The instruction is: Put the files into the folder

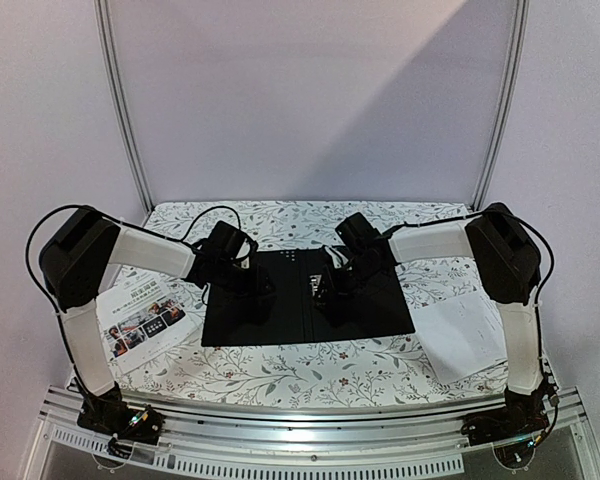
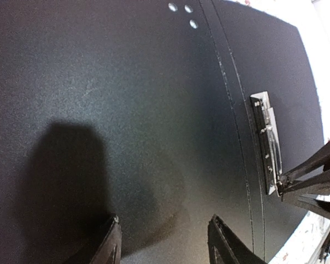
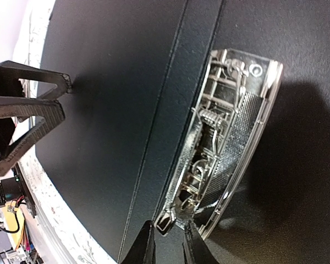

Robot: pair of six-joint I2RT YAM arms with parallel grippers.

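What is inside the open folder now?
The folder shows only its black inner face and a metal clip, with the right hand's parted fingers at one end. No sheet shows; the spot under the clip is hidden.

- The folder [image 1: 280, 318] lies open and flat at the middle of the worktop [image 1: 310, 370], its black inside facing up and its spine creases running front to back.
- Its shiny metal clip [image 3: 225, 137] sits on the right-hand half, just beside the spine and parallel to it.
- A leaflet [image 1: 145, 320] with colour photos lies flat just left of the folder, slightly turned.
- A white sheet [image 1: 460, 335] lies flat just beside the folder's near right corner.
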